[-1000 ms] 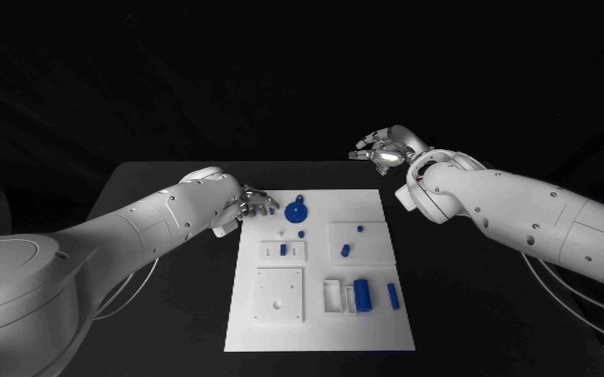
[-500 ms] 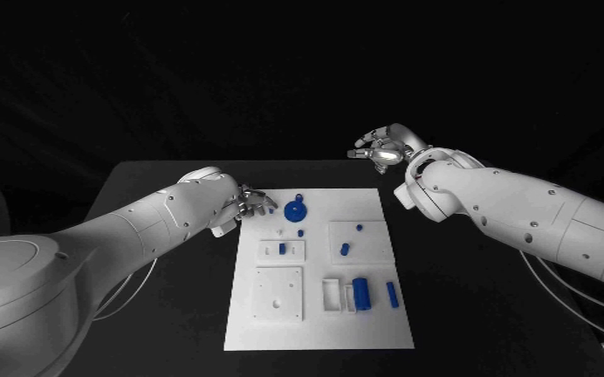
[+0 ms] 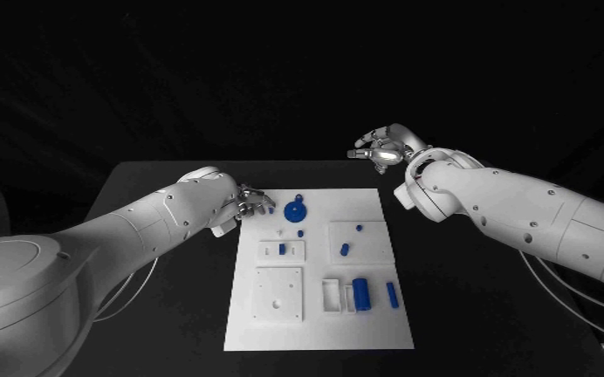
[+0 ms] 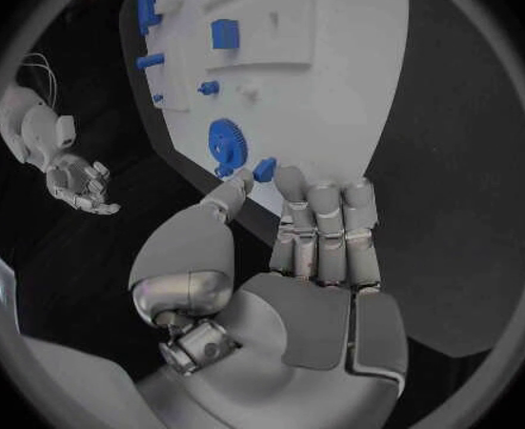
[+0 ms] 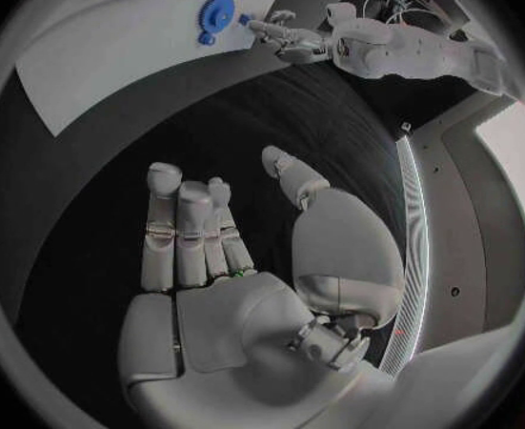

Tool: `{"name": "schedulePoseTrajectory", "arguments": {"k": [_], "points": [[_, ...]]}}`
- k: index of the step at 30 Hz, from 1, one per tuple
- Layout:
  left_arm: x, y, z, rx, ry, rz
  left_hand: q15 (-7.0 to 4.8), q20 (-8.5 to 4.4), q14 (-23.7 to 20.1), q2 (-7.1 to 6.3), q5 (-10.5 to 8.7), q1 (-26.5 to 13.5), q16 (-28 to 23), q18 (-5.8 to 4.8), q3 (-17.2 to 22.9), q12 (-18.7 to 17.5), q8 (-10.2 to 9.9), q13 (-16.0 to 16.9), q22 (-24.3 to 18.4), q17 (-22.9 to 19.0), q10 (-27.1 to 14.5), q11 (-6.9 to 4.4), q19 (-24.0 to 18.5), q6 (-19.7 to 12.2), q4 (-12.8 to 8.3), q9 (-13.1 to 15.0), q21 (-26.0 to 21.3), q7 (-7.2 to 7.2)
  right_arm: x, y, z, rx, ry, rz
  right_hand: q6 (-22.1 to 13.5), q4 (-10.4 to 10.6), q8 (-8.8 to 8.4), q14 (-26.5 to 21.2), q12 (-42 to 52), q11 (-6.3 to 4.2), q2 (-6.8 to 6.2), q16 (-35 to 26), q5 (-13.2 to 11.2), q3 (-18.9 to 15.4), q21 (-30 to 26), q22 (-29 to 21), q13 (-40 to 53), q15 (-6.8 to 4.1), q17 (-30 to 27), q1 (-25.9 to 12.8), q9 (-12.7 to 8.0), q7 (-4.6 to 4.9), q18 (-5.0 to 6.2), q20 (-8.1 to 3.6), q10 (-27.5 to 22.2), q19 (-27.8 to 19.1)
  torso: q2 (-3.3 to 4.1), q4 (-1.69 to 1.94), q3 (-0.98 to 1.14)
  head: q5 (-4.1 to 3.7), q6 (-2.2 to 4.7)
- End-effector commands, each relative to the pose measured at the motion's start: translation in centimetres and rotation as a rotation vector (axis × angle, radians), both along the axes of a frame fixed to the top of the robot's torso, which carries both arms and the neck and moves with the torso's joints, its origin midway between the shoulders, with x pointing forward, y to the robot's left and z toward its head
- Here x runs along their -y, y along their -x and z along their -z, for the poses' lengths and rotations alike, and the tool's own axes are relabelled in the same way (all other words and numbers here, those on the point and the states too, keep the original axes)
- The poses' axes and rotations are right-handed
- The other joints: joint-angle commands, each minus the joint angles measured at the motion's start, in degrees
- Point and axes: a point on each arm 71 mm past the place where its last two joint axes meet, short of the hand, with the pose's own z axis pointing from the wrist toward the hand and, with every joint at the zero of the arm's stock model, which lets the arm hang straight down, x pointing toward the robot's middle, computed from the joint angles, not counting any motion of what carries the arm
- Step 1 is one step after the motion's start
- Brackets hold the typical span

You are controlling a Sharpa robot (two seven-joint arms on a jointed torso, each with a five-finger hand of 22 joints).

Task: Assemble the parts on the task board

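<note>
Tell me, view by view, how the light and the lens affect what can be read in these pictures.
Head view: the task board stands out bright on the black table, and the room behind it is dark. Left wrist view: the fisheye bends the board's straight edges, and the left hand looms large. Right wrist view: the same bending, with the right hand evenly lit over dark table.

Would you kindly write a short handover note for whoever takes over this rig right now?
Left hand: at the task board's far left corner, fingertips close to the blue gear; I cannot tell if it pinches anything.
Right hand: raised beyond the board's far edge, open, holding nothing.
Parts: gear lies on the board's far end; a blue cylinder and a thin blue bar sit near the front right.
Done: nothing clearly assembled. Left: seat the loose blue parts.
</note>
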Motion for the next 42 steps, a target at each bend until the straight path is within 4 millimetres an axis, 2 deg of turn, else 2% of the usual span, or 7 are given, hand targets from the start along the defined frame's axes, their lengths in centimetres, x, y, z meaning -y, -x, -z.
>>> {"name": "schedulePoseTrajectory", "arguments": {"k": [1,4,22,28,35,42], "points": [[0.43,0.02,0.02,-0.013,0.05,0.005,0.15,-6.62,-0.3,0.78,0.26,0.0,0.1,-0.86,0.0,0.2,-0.2,0.1,0.1,0.1,-0.2,0.07,-0.4,-0.5,-0.3,0.0,-0.1,0.23,-0.22,0.01,-0.07,0.004,0.002,-0.013,0.1,0.2,0.2,-0.1,0.2,0.04,0.36,0.0,0.3,-0.3,-0.3,0.9,-0.1,-0.22,-0.1,-0.2,-0.1,0.41,2.57,-0.35,0.1,0.2,0.08,0.02,-0.01,-0.05,0.05],[0.54,0.01,0.03,-0.017,0.055,0.007,0.19,-6.63,-0.3,1.21,0.29,0.2,0.1,-0.86,-0.1,0.2,-0.3,0.1,0.1,0.1,-0.2,0.13,-0.5,-0.7,-0.6,-0.1,-0.1,0.29,-0.29,0.0,-0.06,0.004,0.002,-0.014,0.1,0.2,0.2,-0.1,0.2,0.04,0.36,0.0,0.3,-0.3,-0.3,0.9,-0.1,-0.22,-0.1,-0.2,-0.1,0.4,2.57,-0.35,0.1,0.2,0.07,-0.01,-0.01,-0.05,0.05],[0.79,-0.02,0.09,-0.028,0.055,0.015,0.32,-6.62,-0.4,1.49,0.31,0.9,0.2,-0.89,-0.3,0.3,-0.7,0.1,0.3,0.1,-0.2,0.27,-0.5,-0.9,-1.8,-0.4,-0.1,0.43,-0.48,-0.09,-0.05,0.004,0.003,-0.016,0.1,0.2,0.21,-0.1,0.3,0.03,0.36,0.1,0.3,-0.3,-0.4,0.9,-0.1,-0.22,-0.1,-0.2,-0.1,0.4,2.57,-0.36,0.1,0.2,0.12,0.03,0.04,-0.18,0.0],[0.83,-0.05,0.07,-0.026,0.055,0.015,0.34,-6.6,-0.4,3.05,0.53,2.1,0.3,-0.92,0.1,0.4,-0.8,0.1,0.5,0.2,-0.2,0.28,-0.5,-0.7,-2.9,-0.5,-0.1,0.44,-0.58,-0.14,-0.03,0.004,0.003,-0.017,0.1,0.2,0.22,-0.1,0.3,0.03,0.37,0.1,0.3,-0.3,-0.4,0.9,-0.2,-0.22,-0.1,-0.2,-0.1,0.4,2.57,-0.36,0.1,0.2,0.15,0.04,0.06,-0.15,-0.07],[0.93,-0.07,0.06,-0.023,0.057,0.017,0.44,-6.47,-0.4,6.49,0.83,4.3,0.5,-1.09,0.6,0.5,-1.0,0.1,0.7,0.2,-0.1,0.37,-0.5,-0.5,-5.2,-0.6,0.0,0.56,-0.62,-0.15,-0.02,0.003,0.003,-0.017,0.1,0.2,0.22,-0.1,0.3,0.03,0.41,0.1,0.3,-0.3,-0.4,1.0,-0.2,-0.22,-0.1,-0.2,-0.1,0.4,2.57,-0.36,0.1,0.2,0.12,0.01,0.01,-0.1,-0.27],[0.82,-0.08,0.06,-0.024,0.061,0.016,0.48,-6.41,-0.3,8.01,1.03,5.2,0.5,-1.19,0.7,0.5,-1.1,0.0,0.9,0.2,0.1,0.4,-0.4,-0.2,-6.8,-0.7,0.0,0.55,-0.6,-0.17,0.0,0.003,0.003,-0.017,0.1,0.3,0.23,-0.1,0.4,0.03,0.45,0.1,0.3,-0.3,-0.4,1.0,-0.2,-0.22,-0.1,-0.2,-0.1,0.4,2.57,-0.36,0.1,0.2,0.05,0.02,0.0,-0.12,-0.42]]}}
